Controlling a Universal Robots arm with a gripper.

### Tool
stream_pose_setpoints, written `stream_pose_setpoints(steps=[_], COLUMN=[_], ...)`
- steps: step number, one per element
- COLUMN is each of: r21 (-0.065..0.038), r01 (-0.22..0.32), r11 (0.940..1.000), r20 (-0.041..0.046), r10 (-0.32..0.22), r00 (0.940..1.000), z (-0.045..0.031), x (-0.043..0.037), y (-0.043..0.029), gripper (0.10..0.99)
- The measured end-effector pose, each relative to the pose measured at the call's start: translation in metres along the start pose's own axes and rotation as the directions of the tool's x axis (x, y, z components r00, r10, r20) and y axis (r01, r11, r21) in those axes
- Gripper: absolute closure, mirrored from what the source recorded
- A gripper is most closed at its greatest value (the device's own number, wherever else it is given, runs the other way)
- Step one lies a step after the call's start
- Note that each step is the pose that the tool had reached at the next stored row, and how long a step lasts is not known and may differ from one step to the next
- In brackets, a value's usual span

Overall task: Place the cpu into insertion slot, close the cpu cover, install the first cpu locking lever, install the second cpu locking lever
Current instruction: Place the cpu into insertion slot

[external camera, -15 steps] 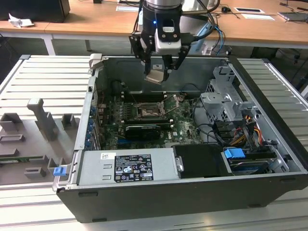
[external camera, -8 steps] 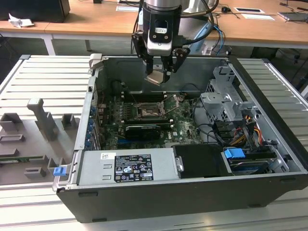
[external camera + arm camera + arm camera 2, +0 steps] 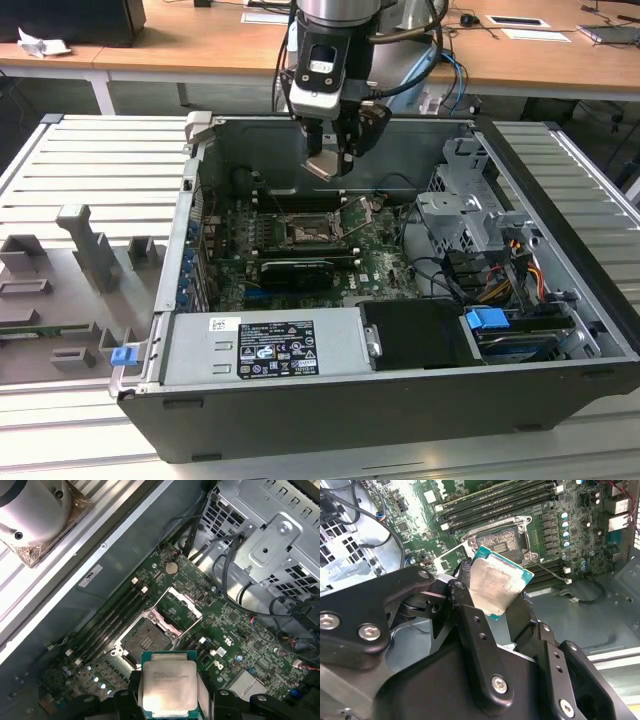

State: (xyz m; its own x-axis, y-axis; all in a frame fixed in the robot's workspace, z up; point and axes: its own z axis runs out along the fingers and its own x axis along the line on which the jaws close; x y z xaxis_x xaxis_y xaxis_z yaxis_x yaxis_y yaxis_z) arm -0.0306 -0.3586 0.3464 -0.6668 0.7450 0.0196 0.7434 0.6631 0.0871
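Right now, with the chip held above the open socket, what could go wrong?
1. The end effector grips the chip above the board; a slip could drop it among the parts.
2. In the second wrist view the chip looks tilted, so it may land skewed on the socket.
3. The raised cover stands right beside the socket; the end effector might strike it going down.

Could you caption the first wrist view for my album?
The gripper holds the cpu over the green board; the insertion slot lies bare, its cpu cover standing open.
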Motion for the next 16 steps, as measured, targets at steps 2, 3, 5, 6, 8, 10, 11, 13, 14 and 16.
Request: stream_pose_setpoints(steps=[2, 3, 5, 6, 8, 10, 11, 13, 14, 16], r21=[0.000, 0.000, 0.000, 0.000, -0.001, -0.003, -0.004, -0.005, -0.005, -0.007], r01=[-0.001, -0.001, -0.002, -0.007, -0.046, -0.110, -0.142, -0.175, -0.194, -0.227], r11=[1.0000, 1.0000, 1.0000, 1.0000, 0.9989, 0.9939, 0.9898, 0.9845, 0.9810, 0.9740], r20=[-0.0005, -0.0005, -0.0005, 0.0000, 0.0033, 0.0088, 0.0115, 0.0143, 0.0159, 0.0188], r10=[0.001, 0.001, 0.002, 0.007, 0.046, 0.110, 0.142, 0.175, 0.194, 0.227], r00=[1.0000, 1.0000, 1.0000, 1.0000, 0.9989, 0.9939, 0.9897, 0.9844, 0.9808, 0.9738], z=[0.0027, 0.0040, 0.0049, 0.0052, 0.0059, 0.0071, 0.0080, 0.0088, 0.0093, 0.0105], x=[-0.0001, -0.0001, -0.0001, -0.0002, -0.0002, -0.0002, -0.0002, -0.0002, -0.0002, -0.0003], y=[-0.0003, -0.0004, -0.0004, -0.0004, -0.0005, -0.0006, -0.0007, -0.0008, -0.0008, -0.0009], gripper=[0.561, 0.561, 0.561, 0.561, 0.561, 0.561, 0.561, 0.561, 0.561, 0.561])
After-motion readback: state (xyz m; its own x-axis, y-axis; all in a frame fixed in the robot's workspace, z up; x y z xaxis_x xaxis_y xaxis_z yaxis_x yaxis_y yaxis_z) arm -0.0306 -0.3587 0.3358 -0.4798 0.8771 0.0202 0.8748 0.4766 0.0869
